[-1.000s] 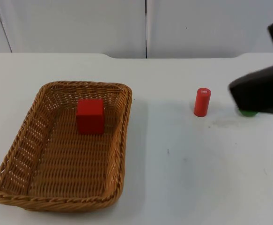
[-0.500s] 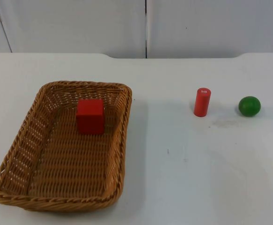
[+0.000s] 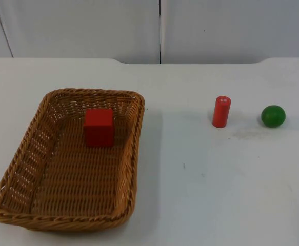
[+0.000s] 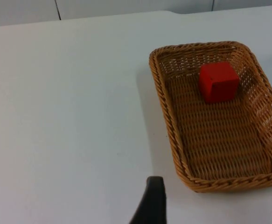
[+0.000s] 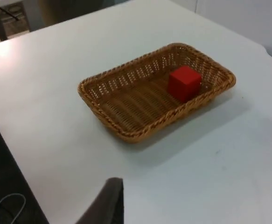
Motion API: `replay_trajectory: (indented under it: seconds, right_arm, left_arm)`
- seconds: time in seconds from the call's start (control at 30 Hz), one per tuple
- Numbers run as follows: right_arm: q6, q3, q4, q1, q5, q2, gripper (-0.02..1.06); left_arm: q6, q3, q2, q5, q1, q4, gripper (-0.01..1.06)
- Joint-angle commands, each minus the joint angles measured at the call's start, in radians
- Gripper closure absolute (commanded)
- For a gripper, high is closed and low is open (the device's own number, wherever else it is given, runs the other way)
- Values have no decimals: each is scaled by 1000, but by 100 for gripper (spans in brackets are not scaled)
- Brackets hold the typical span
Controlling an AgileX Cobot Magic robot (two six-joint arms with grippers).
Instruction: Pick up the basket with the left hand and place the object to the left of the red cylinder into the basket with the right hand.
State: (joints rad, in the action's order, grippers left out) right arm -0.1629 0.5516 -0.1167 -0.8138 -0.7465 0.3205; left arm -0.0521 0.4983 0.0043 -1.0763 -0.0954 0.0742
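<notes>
A brown wicker basket [image 3: 93, 93] rests on the white table at the left, with a red cube [image 3: 99, 126] lying inside near its far end. A red cylinder [image 3: 221, 111] stands upright at the right. A green ball [image 3: 273, 116] sits just right of the cylinder. My left gripper [image 4: 150, 206] hangs over bare table beside the basket [image 4: 164, 99], well apart from it, with the cube [image 4: 218, 82] beyond. My right gripper [image 5: 108, 201] is raised high and far from the basket [image 5: 126, 101] and cube [image 5: 184, 82].
The grey partition wall [image 3: 159, 28] closes the table's far side. In the right wrist view the table edge [image 5: 14, 154] drops off to a dark floor. White table spreads between the basket and the cylinder.
One second ago the right arm hung over the green ball at the top view's right edge. It has since pulled out of that view, uncovering the ball. The basket, cube and cylinder have not moved.
</notes>
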Motion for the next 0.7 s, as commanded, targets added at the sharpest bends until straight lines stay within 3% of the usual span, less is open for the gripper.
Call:
replay_trajectory:
  seconds: [0.0, 0.17, 0.27, 0.43, 0.67]
  right_arm:
    - [30, -3, 18, 2, -37, -31, -1]
    - [90, -3, 56, 2, -121, -78, -1]
    - [111, -3, 63, 2, -167, -112, -1]
    - [121, -3, 70, 2, -219, -162, -1]
    - [199, -3, 150, 2, -337, -249, -1]
  left_arm:
    - [7, -4, -4, 0, -7, -7, 32]
    - [7, -4, -4, 0, -7, -7, 16]
    - [7, -4, -4, 0, -7, -7, 0]
    - [7, -4, -4, 0, -7, -7, 0]
    - [7, -4, -4, 0, -7, -7, 0]
